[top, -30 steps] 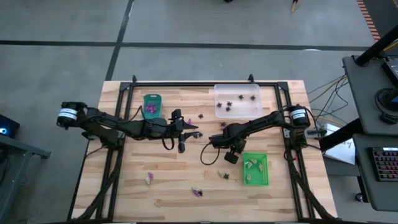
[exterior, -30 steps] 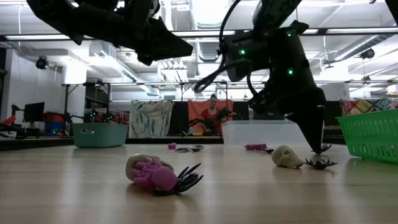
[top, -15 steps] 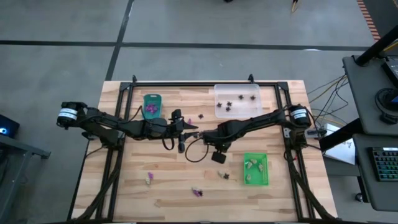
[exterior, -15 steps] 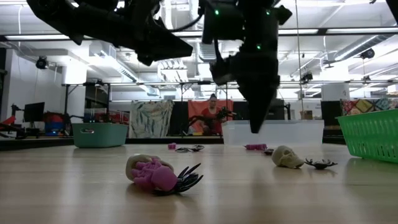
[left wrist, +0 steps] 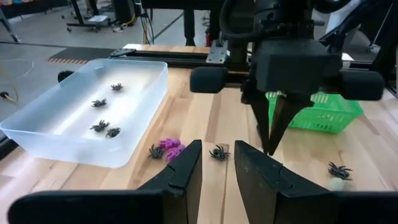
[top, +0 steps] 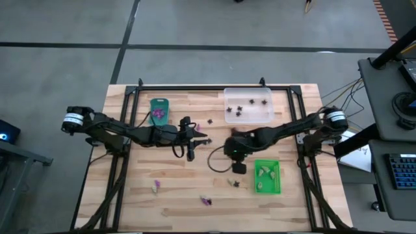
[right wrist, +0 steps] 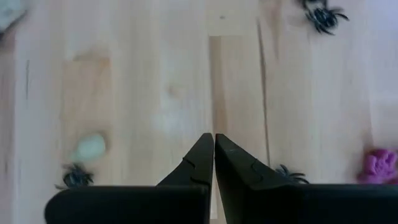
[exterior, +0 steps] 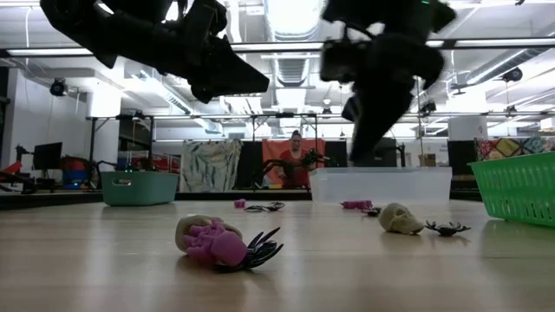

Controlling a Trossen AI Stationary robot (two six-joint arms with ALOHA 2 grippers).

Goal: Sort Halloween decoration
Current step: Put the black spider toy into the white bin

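Table: spiders in clear tray, skulls in green tray, several trinkets loose. Left gripper narrow, empty; right gripper closed, empty.

A: What lies under the light wooden slatted table?
B: A grey concrete floor crossed by dark seams.

A: And beyond the table?
B: A workshop hall: white ceiling with bright strip lights, a red hanging cloth (a person stands before it), a grey desk with a black keyboard.
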